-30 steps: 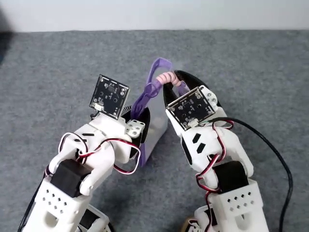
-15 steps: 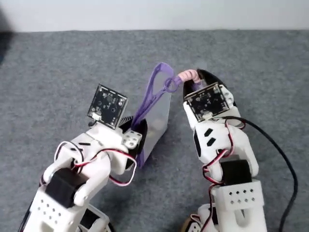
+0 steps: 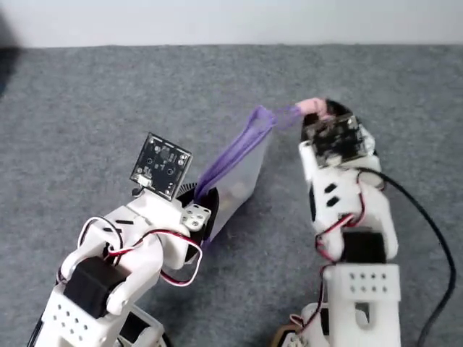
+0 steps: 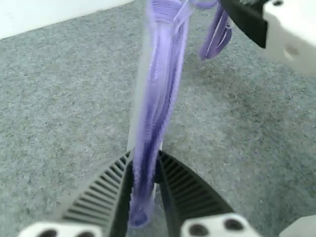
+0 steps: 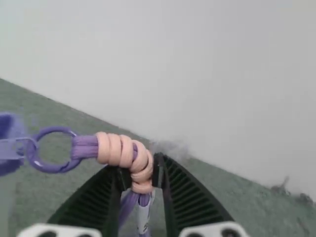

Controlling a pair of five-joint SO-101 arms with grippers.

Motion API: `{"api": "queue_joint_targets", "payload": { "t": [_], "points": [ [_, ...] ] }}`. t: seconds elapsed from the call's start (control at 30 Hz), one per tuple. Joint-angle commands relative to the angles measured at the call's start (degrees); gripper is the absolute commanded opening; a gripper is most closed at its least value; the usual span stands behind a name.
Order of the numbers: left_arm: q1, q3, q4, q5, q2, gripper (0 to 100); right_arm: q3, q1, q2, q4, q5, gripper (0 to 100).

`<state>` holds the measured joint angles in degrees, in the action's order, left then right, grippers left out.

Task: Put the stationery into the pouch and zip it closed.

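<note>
– Grey mat (image 3: 87, 94) over the whole table, white wall (image 3: 217, 22) behind. Where's the pouch (image 3: 246, 168)?

– Strung out slantwise between the two arms. It has clear sides and a purple zip (image 3: 230, 155) along the top edge. Whether its bottom touches the mat, I can't tell.

– Who's got hold of it?

– Both. Left gripper (image 4: 144, 163) is pinched narrow on the near end of the zip band. Right gripper (image 5: 139, 173) is clamped on the pink cord (image 5: 123, 150), a knotted pull tied to a purple ring (image 5: 48, 148) at the zip's far end.

– Slack or taut?

– Taut, by the look of it. Cord, ring and zip run in one line, with a bend at the ring, from the right gripper to the left one.

– Anything inside?

– Something pale (image 3: 233, 191) shows low down through the plastic, near the left gripper. I can't make out what it is.

– Zip shut?

– The purple edges lie pressed together where I can see them. I can't tell about the very ends.
</note>
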<state>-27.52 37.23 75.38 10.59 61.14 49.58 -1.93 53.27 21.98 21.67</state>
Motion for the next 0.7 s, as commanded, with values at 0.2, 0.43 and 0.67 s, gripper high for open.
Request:
{"api": "queue_joint_targets", "payload": {
  "t": [0.2,0.43,0.67],
  "points": [
    [0.3,0.0,3.2,0.4,1.1,1,-0.7,-11.0,-4.6,-5.0,-0.8,0.6],
    [0.5,0.0,3.0,0.4,1.1,1,-0.6,-10.7,-3.5,-4.6,-0.6,0.6],
    [4.5,-0.9,1.2,1.1,1.1,14,-0.7,-5.4,1.1,-2.4,0.6,0.6]
  ]
}}
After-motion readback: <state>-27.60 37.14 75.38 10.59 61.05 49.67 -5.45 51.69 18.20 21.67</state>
